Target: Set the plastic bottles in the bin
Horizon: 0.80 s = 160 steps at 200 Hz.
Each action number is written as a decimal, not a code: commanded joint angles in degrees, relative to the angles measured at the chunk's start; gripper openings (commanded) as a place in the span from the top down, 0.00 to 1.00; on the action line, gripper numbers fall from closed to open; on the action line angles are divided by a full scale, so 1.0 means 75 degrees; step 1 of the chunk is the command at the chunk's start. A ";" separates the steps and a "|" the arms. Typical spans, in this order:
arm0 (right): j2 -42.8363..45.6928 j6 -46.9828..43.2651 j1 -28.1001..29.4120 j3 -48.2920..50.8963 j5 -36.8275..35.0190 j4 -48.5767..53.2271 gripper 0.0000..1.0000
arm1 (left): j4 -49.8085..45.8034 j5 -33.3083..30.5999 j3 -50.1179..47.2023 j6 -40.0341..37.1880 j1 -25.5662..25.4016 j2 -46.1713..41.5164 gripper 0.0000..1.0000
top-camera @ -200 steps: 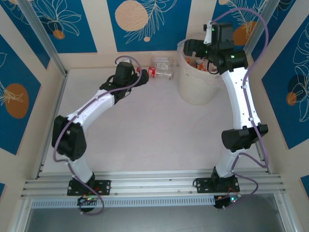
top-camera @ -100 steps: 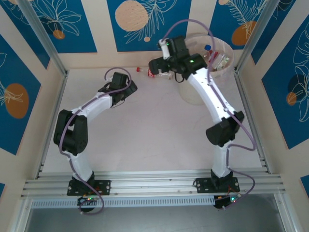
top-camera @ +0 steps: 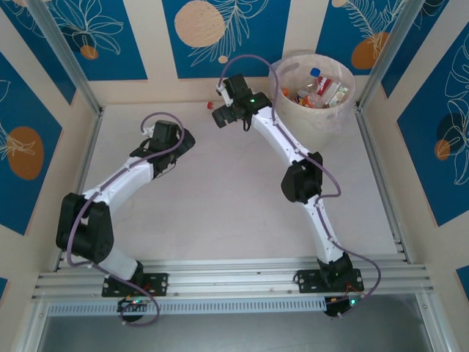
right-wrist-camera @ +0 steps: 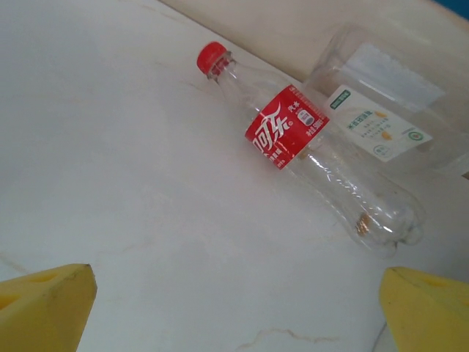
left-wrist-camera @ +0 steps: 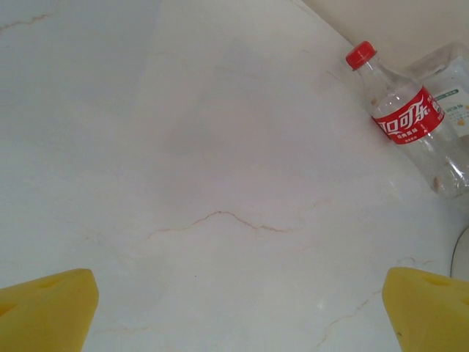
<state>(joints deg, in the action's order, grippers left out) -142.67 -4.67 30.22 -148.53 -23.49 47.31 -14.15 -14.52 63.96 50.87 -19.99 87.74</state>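
Gaping empty, left hand (left-wrist-camera: pixel 236 312) and right hand (right-wrist-camera: pixel 236 308); right wrist shows white-label bottle (right-wrist-camera: pixel 381 125) beside red-label bottle (right-wrist-camera: pixel 286 128).

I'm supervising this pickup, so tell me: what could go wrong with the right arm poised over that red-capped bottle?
The cola bottle lies on its side right beside a clear white-labelled bottle; the open right jaws might catch or nudge both. Being round, it could also roll toward the back wall.
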 commanded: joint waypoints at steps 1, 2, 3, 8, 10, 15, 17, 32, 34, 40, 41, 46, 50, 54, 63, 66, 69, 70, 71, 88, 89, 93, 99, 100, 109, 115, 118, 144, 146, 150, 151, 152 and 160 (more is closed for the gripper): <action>-0.0484 -0.0407 -0.0122 -0.0296 -0.0286 -0.0828 0.01 | 0.0068 -0.0265 -0.0308 -0.0322 0.0096 -0.0480 0.00; -0.0504 -0.0408 -0.0124 -0.0307 -0.0294 -0.0849 0.01 | 0.0069 -0.0272 -0.0317 -0.0336 0.0092 -0.0494 0.00; -0.0526 -0.0415 -0.0125 -0.0318 -0.0298 -0.0866 0.01 | 0.0070 -0.0275 -0.0327 -0.0342 0.0089 -0.0507 0.00; -0.0668 -0.0410 -0.0159 -0.0374 -0.0333 -0.0937 0.01 | 0.0050 -0.0295 -0.0385 -0.0380 0.0089 -0.0594 0.00; -0.0715 -0.0406 -0.0167 -0.0411 -0.0354 -0.0966 0.01 | 0.0051 -0.0300 -0.0402 -0.0395 0.0087 -0.0623 0.00; -0.0831 -0.0398 -0.0194 -0.0482 -0.0378 -0.1034 0.01 | 0.0054 -0.0310 -0.0449 -0.0425 0.0109 -0.0694 0.00; -0.0885 -0.0406 -0.0211 -0.0505 -0.0394 -0.1067 0.01 | 0.0058 -0.0313 -0.0468 -0.0436 0.0107 -0.0724 0.00; -0.1150 -0.0359 -0.0328 -0.0572 -0.0478 -0.1373 0.01 | 0.0047 -0.0273 -0.0579 -0.0563 0.0110 -0.0929 0.00; -0.1170 -0.0347 -0.0344 -0.0560 -0.0487 -0.1415 0.01 | 0.0044 -0.0271 -0.0597 -0.0581 0.0110 -0.0953 0.00; -0.1250 -0.0334 -0.0391 -0.0559 -0.0501 -0.1540 0.01 | 0.0038 -0.0256 -0.0635 -0.0625 0.0105 -0.1024 0.00; -0.1262 -0.0331 -0.0399 -0.0561 -0.0507 -0.1563 0.01 | 0.0037 -0.0261 -0.0638 -0.0628 0.0107 -0.1036 0.00; -0.1325 -0.0328 -0.0435 -0.0537 -0.0558 -0.1689 0.01 | 0.0028 -0.0255 -0.0673 -0.0658 0.0107 -0.1080 0.00; -0.1378 -0.0333 -0.0462 -0.0531 -0.0605 -0.1789 0.01 | 0.0023 -0.0253 -0.0702 -0.0692 0.0107 -0.1123 0.00; -0.1434 -0.0333 -0.0497 -0.0548 -0.0628 -0.1870 0.01 | 0.0019 -0.0237 -0.0726 -0.0709 0.0109 -0.1159 0.00; -0.1556 -0.0321 -0.0573 -0.0594 -0.0589 -0.1996 0.01 | 0.0013 -0.0234 -0.0786 -0.0756 0.0110 -0.1241 0.00; -0.1595 -0.0301 -0.0601 -0.0610 -0.0570 -0.2031 0.01 | 0.0016 -0.0230 -0.0808 -0.0756 0.0109 -0.1265 0.00; -0.1645 -0.0287 -0.0625 -0.0637 -0.0558 -0.2050 0.01 | 0.0013 -0.0224 -0.0831 -0.0768 0.0107 -0.1294 0.00; -0.1653 -0.0290 -0.0634 -0.0647 -0.0547 -0.2052 0.01 | 0.0012 -0.0222 -0.0836 -0.0770 0.0109 -0.1299 0.00; -0.1669 -0.0285 -0.0638 -0.0664 -0.0542 -0.2059 0.01 | 0.0018 -0.0227 -0.0844 -0.0770 0.0110 -0.1308 0.00; -0.1885 -0.0237 -0.0756 -0.0802 -0.0523 -0.2158 0.01 | 0.0033 -0.0220 -0.0976 -0.0774 0.0107 -0.1424 0.00; -0.1896 -0.0241 -0.0763 -0.0806 -0.0512 -0.2170 0.01 | 0.0034 -0.0220 -0.0991 -0.0778 0.0110 -0.1424 0.00; -0.1931 -0.0232 -0.0779 -0.0812 -0.0482 -0.2207 0.01 | 0.0055 -0.0209 -0.1026 -0.0783 0.0104 -0.1449 0.00; -0.1968 -0.0244 -0.0805 -0.0809 -0.0457 -0.2276 0.01 | 0.0079 -0.0205 -0.1070 -0.0783 0.0110 -0.1468 0.00; -0.1973 -0.0239 -0.0806 -0.0809 -0.0456 -0.2288 0.01 | 0.0086 -0.0207 -0.1079 -0.0783 0.0110 -0.1480 0.00; -0.2049 -0.0266 -0.0838 -0.0823 -0.0400 -0.2374 0.01 | 0.0113 -0.0206 -0.1139 -0.0772 0.0109 -0.1512 0.00; -0.2100 -0.0288 -0.0852 -0.0841 -0.0389 -0.2431 0.01 | 0.0117 -0.0208 -0.1167 -0.0771 0.0110 -0.1516 0.00; -0.2124 -0.0283 -0.0863 -0.0850 -0.0385 -0.2463 0.01 | 0.0123 -0.0196 -0.1179 -0.0777 0.0102 -0.1516 0.00; -0.2374 -0.0215 -0.0987 -0.1024 -0.0232 -0.2623 0.01 | 0.0161 -0.0137 -0.1291 -0.0783 0.0110 -0.1512 0.00; -0.2402 -0.0194 -0.0998 -0.1053 -0.0217 -0.2627 0.01 | 0.0158 -0.0135 -0.1296 -0.0780 0.0107 -0.1509 0.00; -0.2440 -0.0165 -0.1021 -0.1092 -0.0175 -0.2625 0.01 | 0.0173 -0.0132 -0.1315 -0.0783 0.0103 -0.1515 0.00; -0.2449 -0.0158 -0.1025 -0.1103 -0.0163 -0.2621 0.01 | 0.0174 -0.0129 -0.1318 -0.0783 0.0107 -0.1510 0.00; -0.2459 -0.0155 -0.1027 -0.1114 -0.0150 -0.2625 0.01 | 0.0175 -0.0133 -0.1320 -0.0783 0.0109 -0.1513 0.00; -0.2512 -0.0113 -0.1069 -0.1158 0.0017 -0.2645 0.01 | 0.0178 -0.0148 -0.1354 -0.0781 0.0104 -0.1527 0.00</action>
<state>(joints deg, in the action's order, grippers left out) -158.85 -6.28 23.00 -154.39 -26.33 29.91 -13.96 -15.49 54.96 45.93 -19.88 77.56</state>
